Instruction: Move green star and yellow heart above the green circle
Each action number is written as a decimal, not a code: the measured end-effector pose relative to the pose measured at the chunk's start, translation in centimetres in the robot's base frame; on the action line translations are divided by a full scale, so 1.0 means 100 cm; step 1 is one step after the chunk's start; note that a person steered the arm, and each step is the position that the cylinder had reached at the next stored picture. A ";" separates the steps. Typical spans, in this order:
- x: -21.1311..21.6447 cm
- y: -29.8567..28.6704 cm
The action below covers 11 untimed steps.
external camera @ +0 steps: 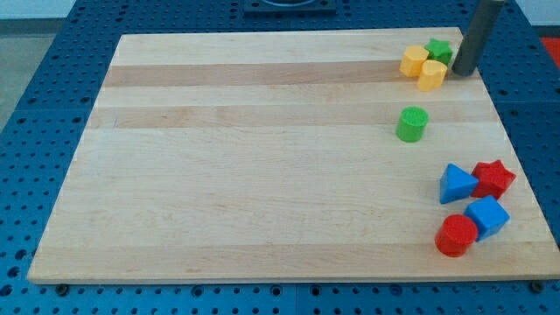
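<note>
The green star point(439, 50) sits near the view's top right of the wooden board. The yellow heart point(431, 75) lies just below and left of it. A yellow hexagon point(414, 61) touches both on their left. The green circle point(411, 124) stands lower down, below the yellow heart and apart from it. My tip point(463, 72) is at the end of the dark rod, right of the green star and the yellow heart, very close to them.
A blue triangle point(456, 184), a red star point(493, 178), a blue cube point(487, 216) and a red cylinder point(456, 235) cluster at the view's lower right. The board's right edge point(512, 131) runs close to my tip.
</note>
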<state>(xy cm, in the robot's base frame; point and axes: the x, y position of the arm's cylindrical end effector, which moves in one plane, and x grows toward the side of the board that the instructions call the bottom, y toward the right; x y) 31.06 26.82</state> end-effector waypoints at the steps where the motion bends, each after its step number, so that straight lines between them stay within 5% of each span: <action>1: -0.009 0.003; 2: -0.068 0.005; 5: -0.095 0.005; 11: 0.020 -0.070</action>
